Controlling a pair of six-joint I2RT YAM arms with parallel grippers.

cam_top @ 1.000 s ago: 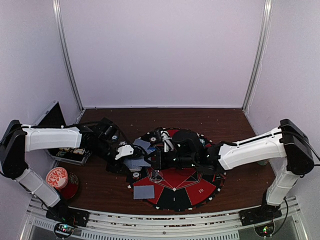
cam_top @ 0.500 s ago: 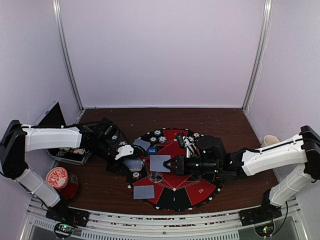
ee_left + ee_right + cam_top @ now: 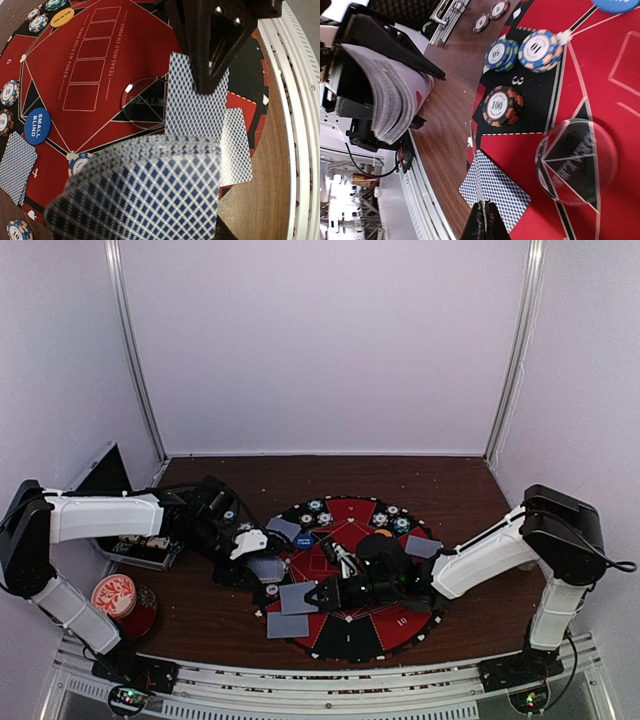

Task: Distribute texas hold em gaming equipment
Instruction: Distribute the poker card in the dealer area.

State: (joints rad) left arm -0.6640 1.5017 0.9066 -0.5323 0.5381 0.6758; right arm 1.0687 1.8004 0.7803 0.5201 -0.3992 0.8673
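My left gripper (image 3: 262, 565) is shut on a thick deck of grey-blue-backed cards (image 3: 145, 195) just off the round mat's (image 3: 350, 510) left rim; the deck hides its fingers in the left wrist view. The right wrist view shows the deck (image 3: 390, 95) side-on. My right gripper (image 3: 322, 594) is shut on one card (image 3: 195, 100), edge-on between its tips (image 3: 484, 207), low over the mat's near-left. Under it lies another card (image 3: 505, 192). A blue button (image 3: 37, 126), an orange button (image 3: 62, 17) and chip stacks (image 3: 502, 106) sit on the mat.
A clear dealer disc (image 3: 575, 162) lies at the mat's middle. More dealt cards lie at the left (image 3: 285, 529) and right (image 3: 422, 546) rims. An open case (image 3: 140, 550) and a red-and-white patterned disc (image 3: 118, 593) stand at the left. A metal rail (image 3: 300, 680) runs along the near edge.
My right gripper drew a card from the deck, swung out over the mat's middle, then came down to the near-left over the lying card. The left arm held still.
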